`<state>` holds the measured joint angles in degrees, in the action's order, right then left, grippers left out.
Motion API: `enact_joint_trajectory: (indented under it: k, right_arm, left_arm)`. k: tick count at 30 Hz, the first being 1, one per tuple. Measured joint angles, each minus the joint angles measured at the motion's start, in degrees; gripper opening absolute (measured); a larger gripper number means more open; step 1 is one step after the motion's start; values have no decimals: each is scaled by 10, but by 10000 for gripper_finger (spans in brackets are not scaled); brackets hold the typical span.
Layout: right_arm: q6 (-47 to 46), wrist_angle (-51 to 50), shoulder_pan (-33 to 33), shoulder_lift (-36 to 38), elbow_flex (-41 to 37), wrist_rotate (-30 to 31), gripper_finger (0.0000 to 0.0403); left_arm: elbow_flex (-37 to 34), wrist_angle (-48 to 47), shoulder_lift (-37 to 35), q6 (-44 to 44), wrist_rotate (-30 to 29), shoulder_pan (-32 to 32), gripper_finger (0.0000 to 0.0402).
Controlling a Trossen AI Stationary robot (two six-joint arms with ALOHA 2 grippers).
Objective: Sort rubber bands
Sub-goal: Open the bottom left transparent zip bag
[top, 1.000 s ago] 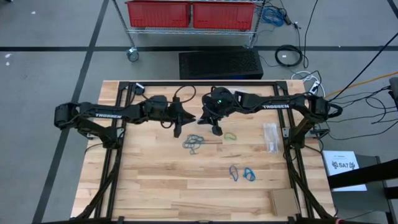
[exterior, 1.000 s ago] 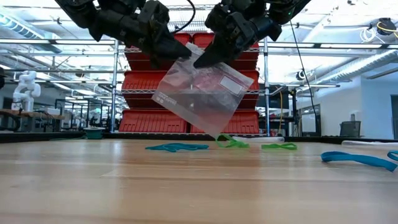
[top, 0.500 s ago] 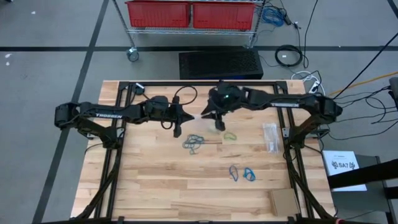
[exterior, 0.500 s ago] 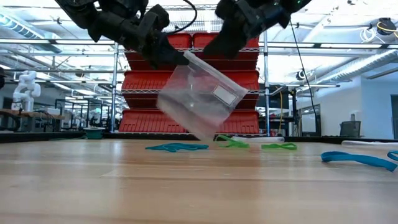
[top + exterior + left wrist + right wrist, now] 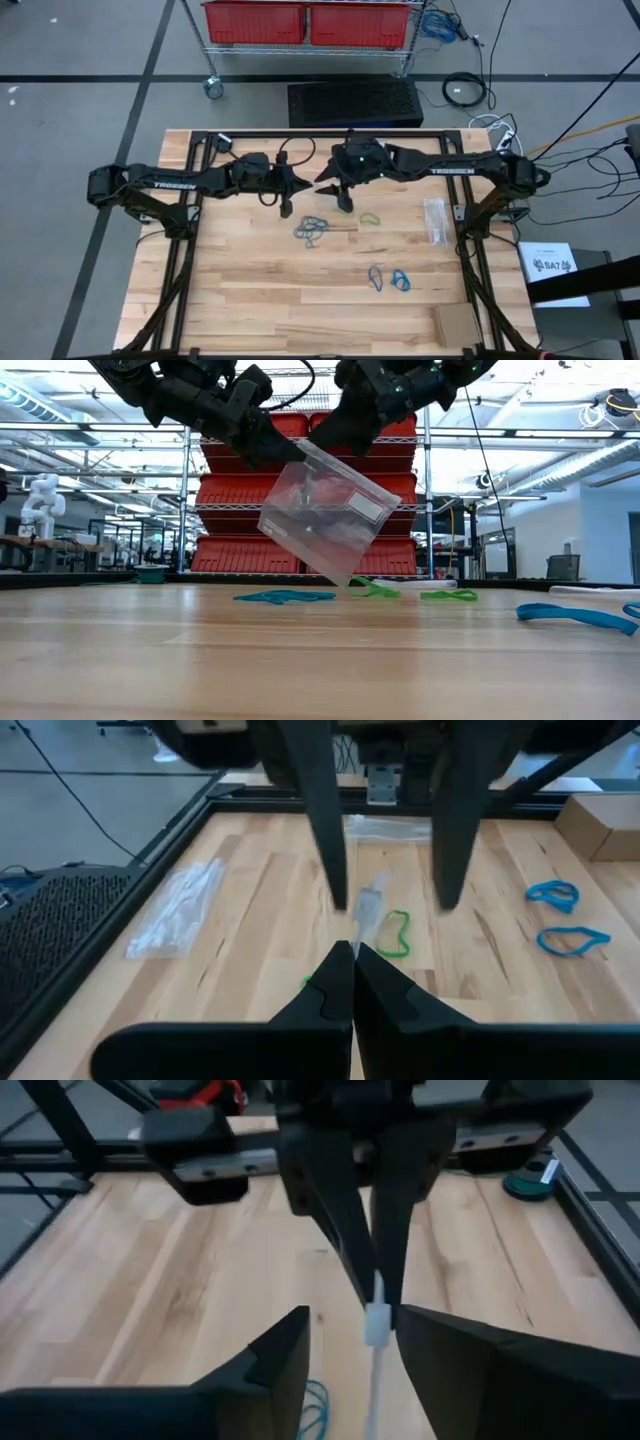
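While the left gripper (image 5: 283, 453) pinches a clear plastic bag (image 5: 325, 515) aloft, the right gripper (image 5: 335, 194) hovers fingers apart; thin rubber bands (image 5: 312, 230) lie scattered on the pale wooden counter (image 5: 250, 290) — red bins (image 5: 245, 490) behind.

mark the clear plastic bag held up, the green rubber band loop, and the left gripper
clear plastic zip bag (image 5: 322, 520), low view, middle of its panel.
green rubber band loop (image 5: 394, 933), left wrist view, its thin edge.
left gripper (image 5: 272, 448), low view, fingertips shut on the bag's top.
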<state>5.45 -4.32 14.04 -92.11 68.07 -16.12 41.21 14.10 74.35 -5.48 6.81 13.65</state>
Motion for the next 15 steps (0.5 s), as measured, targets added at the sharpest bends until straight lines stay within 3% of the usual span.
enact_joint_trajectory:
  k: [5, 11, 15]
  right_arm:
    - [1, 22, 1, -13, 0, -1, 103]
    - [2, 22, 0, -13, 0, 13, 18]
    - [2, 14, 0, -13, 0, 16, 17]
  left_arm:
    - [0, 2, 0, 1, -3, 0, 1]
    - [0, 4, 0, 2, -8, 0, 0]
    - [0, 5, 0, 5, -11, 5, 0]
